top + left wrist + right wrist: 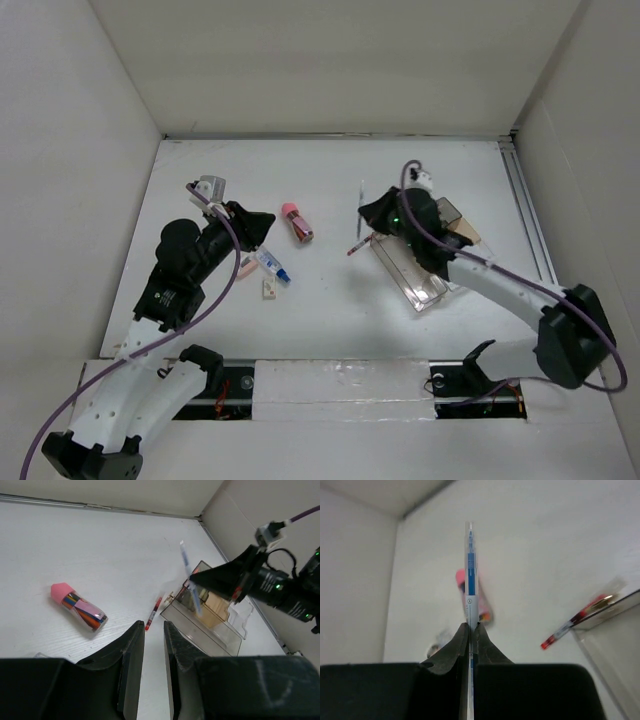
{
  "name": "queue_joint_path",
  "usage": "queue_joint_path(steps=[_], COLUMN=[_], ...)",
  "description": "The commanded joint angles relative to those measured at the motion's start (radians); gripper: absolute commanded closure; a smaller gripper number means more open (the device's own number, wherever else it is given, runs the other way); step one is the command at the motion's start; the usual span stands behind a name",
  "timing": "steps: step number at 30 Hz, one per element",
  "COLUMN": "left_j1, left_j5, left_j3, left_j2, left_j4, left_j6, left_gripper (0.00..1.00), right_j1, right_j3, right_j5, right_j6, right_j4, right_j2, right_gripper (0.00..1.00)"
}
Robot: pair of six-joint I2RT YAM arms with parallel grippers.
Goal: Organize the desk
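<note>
The white desk [330, 165] holds scattered stationery. My right gripper [372, 212] is shut on a blue-and-white pen [470, 570] and holds it roughly level above the left end of a clear plastic tray [415, 270]. The pen also shows in the left wrist view [186, 565] and in the top view [361, 195]. A red pen [358, 246] lies on the desk against the tray's left corner. My left gripper [262, 225] hovers over the left half of the desk, its jaws a narrow gap apart and empty [154, 630].
A pink-capped tube of coloured items [297, 222] lies mid-desk. A blue-and-white small item [272, 265], a small eraser [268, 288] and a pink piece [245, 268] lie near the left gripper. A tan block [215, 607] sits in the tray. A metal rail [530, 210] runs along the right edge.
</note>
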State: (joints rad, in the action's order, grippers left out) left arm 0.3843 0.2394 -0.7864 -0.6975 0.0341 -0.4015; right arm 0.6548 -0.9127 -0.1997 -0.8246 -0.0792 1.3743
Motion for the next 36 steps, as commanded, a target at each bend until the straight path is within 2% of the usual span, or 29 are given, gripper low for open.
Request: queue_joint_path(steps=[1,3,4,7,12,17,20,32,36], left_j1=[-0.005,-0.005,-0.005,-0.005,-0.005,-0.005,-0.005,-0.005,-0.005], left_j5=[0.011,0.026,0.024,0.017,0.02,0.023,0.014,0.011,0.023], left_j3=[-0.033,-0.027,-0.024,-0.031,-0.027,-0.024,-0.03,-0.024,-0.022], left_j2=[0.01,0.013,0.018,0.01,0.01,0.012,0.007,0.023,0.021], left_j4=[-0.048,-0.054,-0.056,-0.053,-0.06,-0.059,-0.054,-0.056,-0.056], left_j6=[0.004,0.003,0.003,0.004,0.003,0.004,0.006,0.006,0.004], left_gripper=[0.81,0.81,0.81,0.81,0.81,0.81,0.81,0.81,0.81], right_j1=[-0.162,-0.26,-0.344,-0.476,-0.609,-0.621,-0.621,-0.63,-0.63], right_j3=[0.121,0.17,0.19,0.25,0.281,0.258,0.265,0.273,0.291], right_j5=[0.035,0.125,0.146,0.181,0.264,0.322,0.335,0.303,0.289], right_j6=[-0.076,-0.112,-0.12,-0.143,-0.172,-0.196,-0.214,-0.285,-0.271], right_j4=[-0.065,-0.083,-0.093,-0.114,-0.169,-0.223,-0.258,-0.288,-0.28], right_j2=[-0.099,-0.159,-0.173,-0.201,-0.106,0.017,0.048,0.034,0.017], right_gripper=[1.0,1.0,1.0,1.0,1.0,0.98,0.93,0.83,0.75])
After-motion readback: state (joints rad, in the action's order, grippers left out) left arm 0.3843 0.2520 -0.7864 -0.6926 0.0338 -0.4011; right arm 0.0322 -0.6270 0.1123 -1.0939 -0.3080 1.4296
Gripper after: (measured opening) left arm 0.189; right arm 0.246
